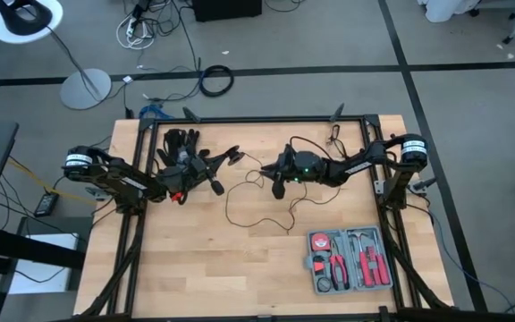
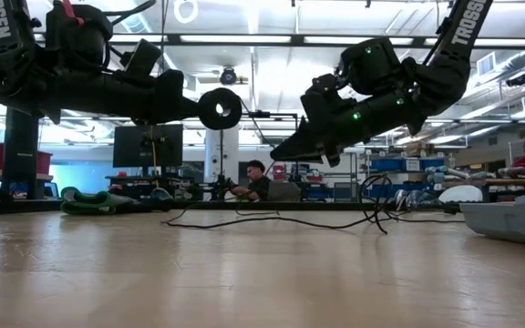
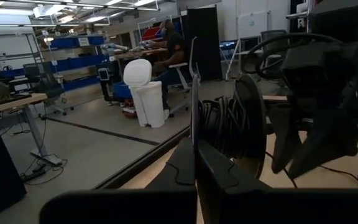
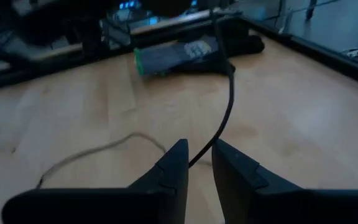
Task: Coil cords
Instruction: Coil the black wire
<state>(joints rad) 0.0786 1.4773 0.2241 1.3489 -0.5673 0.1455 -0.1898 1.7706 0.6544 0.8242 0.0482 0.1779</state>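
**Cord strung between both grippers above the table**

Your thin black wire (image 1: 257, 210) loops across the wood; its disc (image 2: 220, 108) is clamped in the left gripper (image 1: 213, 168). Your right gripper (image 4: 199, 163) is closing on the wire mid-run. Glove (image 1: 179, 141) lies behind.

I find the widest free room on the desk (image 1: 195, 268) along the front edge and across the front left corner, where bare wood gives a gripper clear passage. The front right corner is blocked by the tool tray (image 1: 350, 260); the back left corner is blocked by the black glove (image 1: 180, 141). Across the middle, the thin black wire (image 1: 250, 207) lies in loose loops between the raised left gripper (image 1: 215, 168) and right gripper (image 1: 278, 188), obstructing any low pass there.
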